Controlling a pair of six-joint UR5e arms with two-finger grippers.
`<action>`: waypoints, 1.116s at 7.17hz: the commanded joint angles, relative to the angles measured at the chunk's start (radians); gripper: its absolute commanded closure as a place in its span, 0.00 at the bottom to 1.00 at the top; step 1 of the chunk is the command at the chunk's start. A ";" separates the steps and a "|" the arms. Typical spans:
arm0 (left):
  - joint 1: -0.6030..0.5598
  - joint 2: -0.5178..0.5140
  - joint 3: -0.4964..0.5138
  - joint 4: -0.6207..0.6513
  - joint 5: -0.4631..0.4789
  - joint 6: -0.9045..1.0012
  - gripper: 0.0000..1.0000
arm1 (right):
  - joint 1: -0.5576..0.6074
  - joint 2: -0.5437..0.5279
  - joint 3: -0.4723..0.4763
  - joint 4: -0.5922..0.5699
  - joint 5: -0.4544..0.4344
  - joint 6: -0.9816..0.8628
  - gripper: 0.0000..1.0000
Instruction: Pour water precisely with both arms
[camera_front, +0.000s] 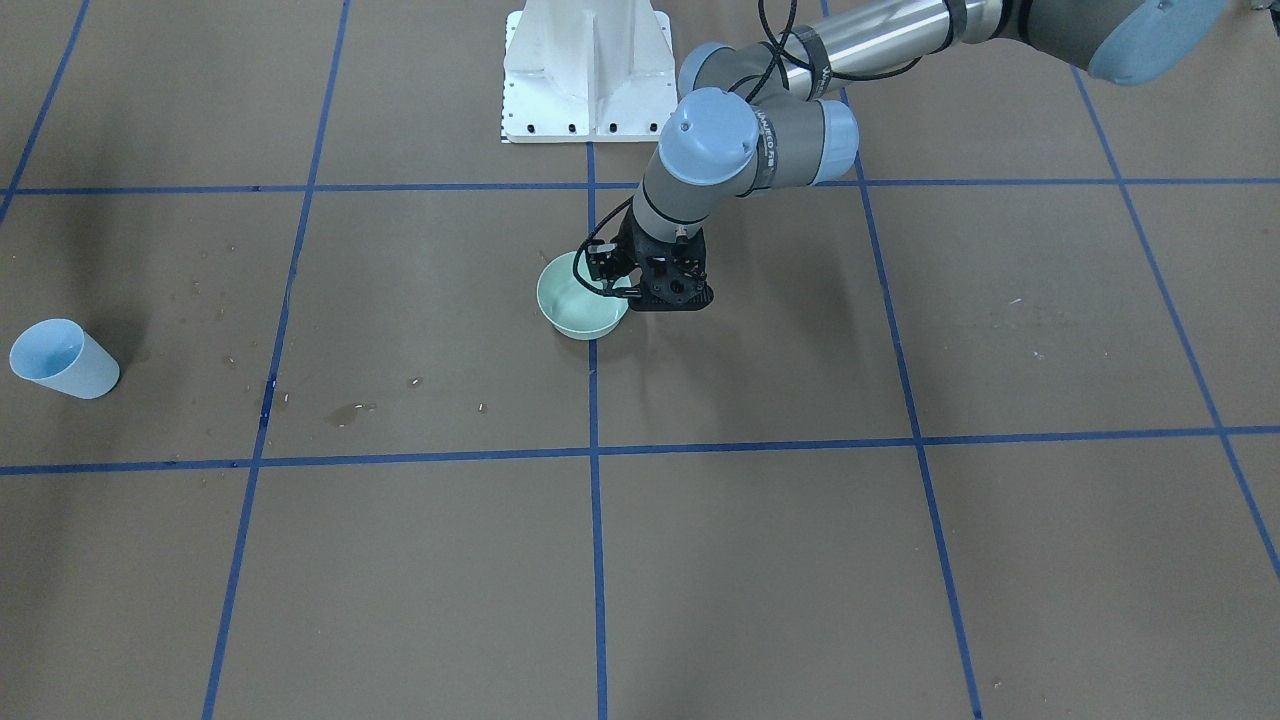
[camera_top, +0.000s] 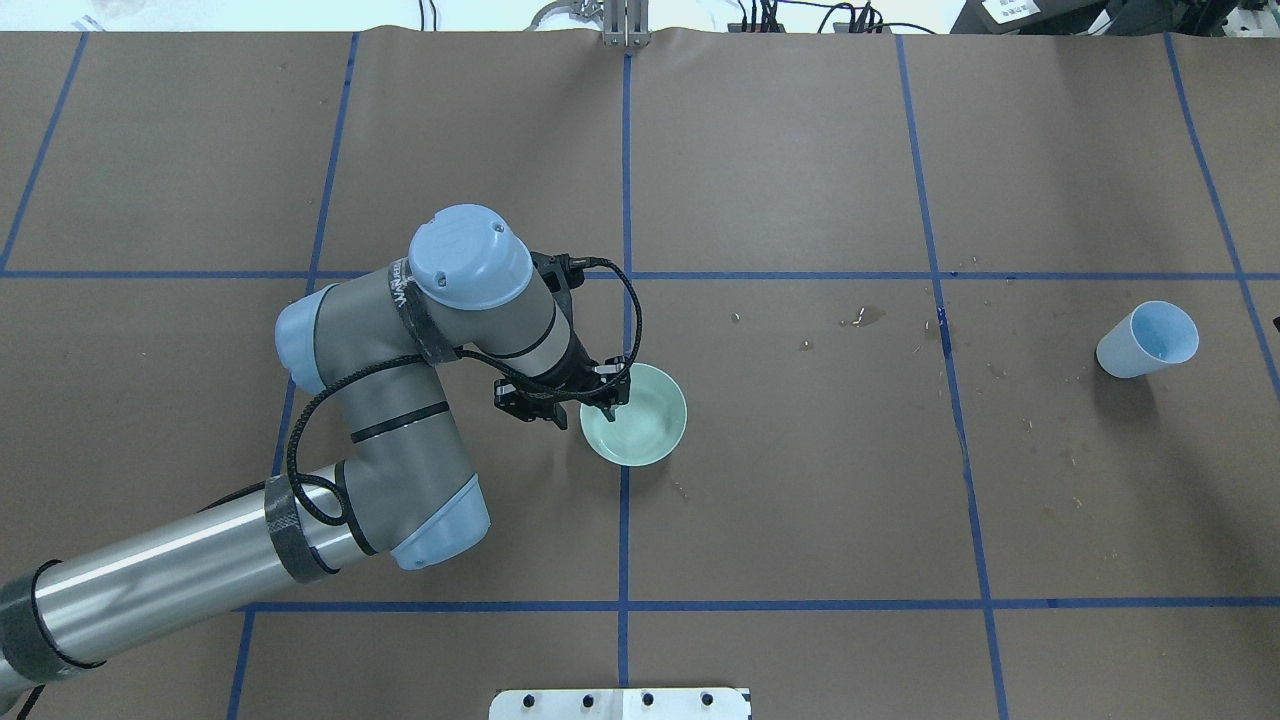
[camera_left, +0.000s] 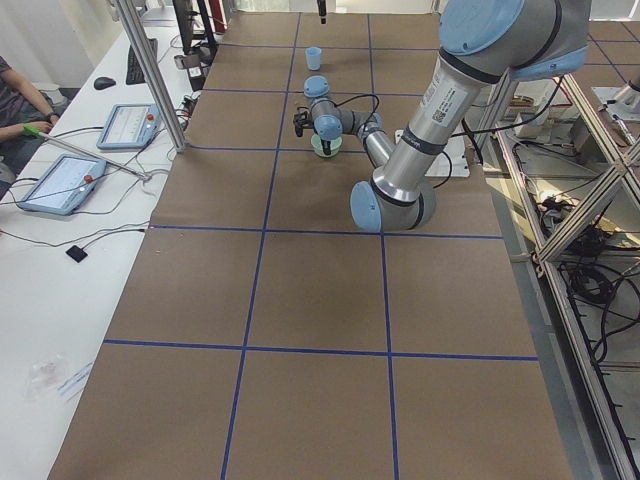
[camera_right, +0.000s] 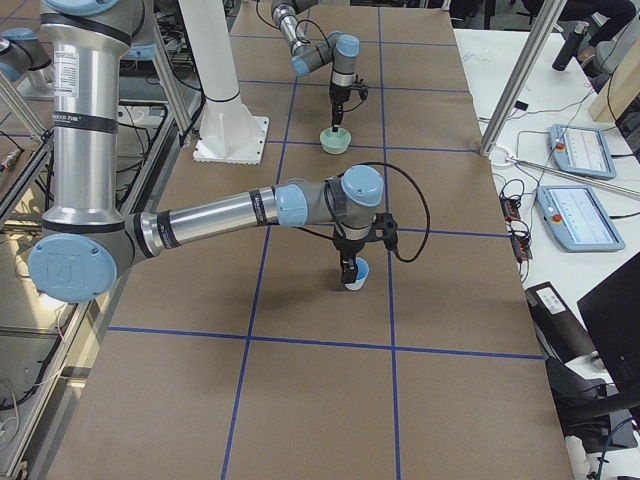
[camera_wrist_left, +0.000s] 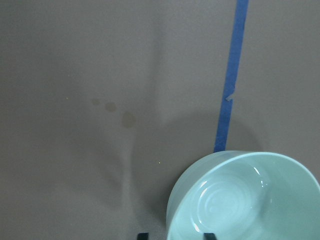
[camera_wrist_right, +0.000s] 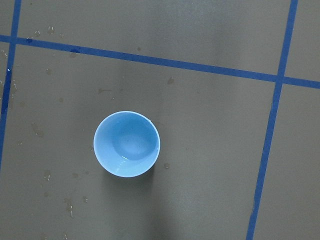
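Brown paper table (camera_top: 800, 500): left gripper (camera_top: 608, 398) straddles the mint bowl (camera_top: 655, 440) at its nine-o'clock rim, fingers (camera_wrist_left: 209, 236) apart, not yet clamped; blue cup (camera_wrist_right: 127, 144) sits beneath right gripper (camera_right: 349, 276), which is empty, though whether it's open or closed I can't tell.

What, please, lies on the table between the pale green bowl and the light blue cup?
In the overhead view, only one blue tape line and small stains lie between bowl and cup.
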 joint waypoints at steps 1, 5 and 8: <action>-0.022 0.000 -0.045 0.006 -0.002 -0.003 0.01 | -0.052 -0.011 -0.020 0.161 -0.006 0.046 0.01; -0.037 0.000 -0.047 0.006 0.001 -0.005 0.01 | -0.203 -0.159 -0.098 0.833 -0.135 0.319 0.01; -0.036 0.000 -0.044 0.006 0.004 -0.005 0.01 | -0.246 -0.186 -0.271 1.257 -0.229 0.421 0.01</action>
